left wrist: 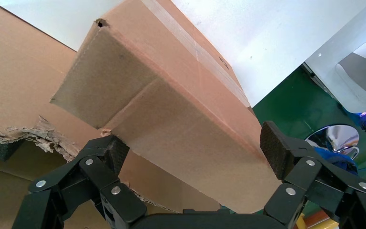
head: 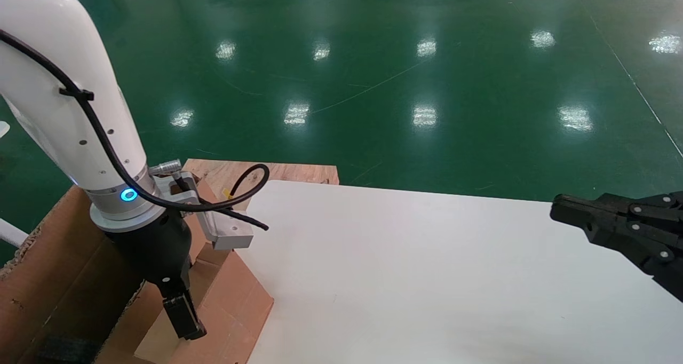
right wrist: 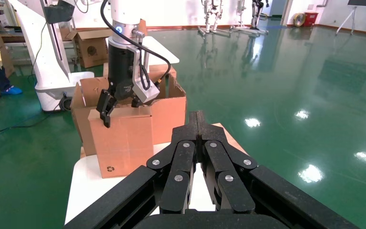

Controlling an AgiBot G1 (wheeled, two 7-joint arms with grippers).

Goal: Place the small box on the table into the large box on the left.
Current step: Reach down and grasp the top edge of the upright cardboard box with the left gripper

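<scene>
While the right gripper [right wrist: 198,119] waits with jaws together at right, the left gripper [head: 179,305], lower left, straddles the plain brown cardboard small box [left wrist: 171,100] with jaws wide, apparently mid-transfer; next it should go into the ragged brown large box [head: 58,257].

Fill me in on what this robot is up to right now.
The left gripper straddles the plain brown cardboard small box, which stands on the edge of the smooth white table, right against the big ragged-edged brown large box on the robot's left. Its fingers sit either side of the carton with a gap showing at one pad, so nothing is clamped. The right gripper hangs shut above the table's right side, idle.
</scene>
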